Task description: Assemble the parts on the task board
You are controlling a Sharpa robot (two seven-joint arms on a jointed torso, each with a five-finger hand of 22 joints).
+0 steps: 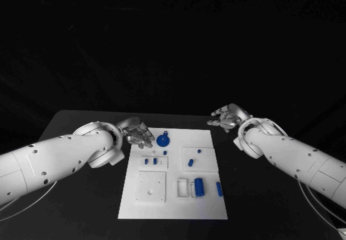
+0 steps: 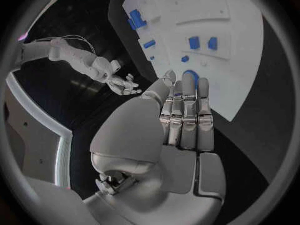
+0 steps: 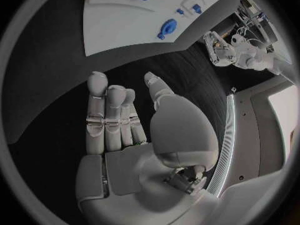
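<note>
Board (image 1: 173,200): white, centred on desk (image 1: 72,125), blue parts (image 1: 198,186) lying on it. Left hand (image 1: 137,133) at far-left corner, fingers (image 2: 187,110) released, holding nothing. Right hand (image 1: 227,119) off board, released. Risk: left fingers knocking nearby round part (image 1: 163,140) askew.

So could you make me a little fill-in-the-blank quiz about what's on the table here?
1. The small parts on the white task board are coloured ____.
2. The table under the board is ____.
3. The left hand and the right hand both hold ____.
4. The large round blue part lies nearer the ____ hand.

Missing words: blue; black; nothing; left
</note>
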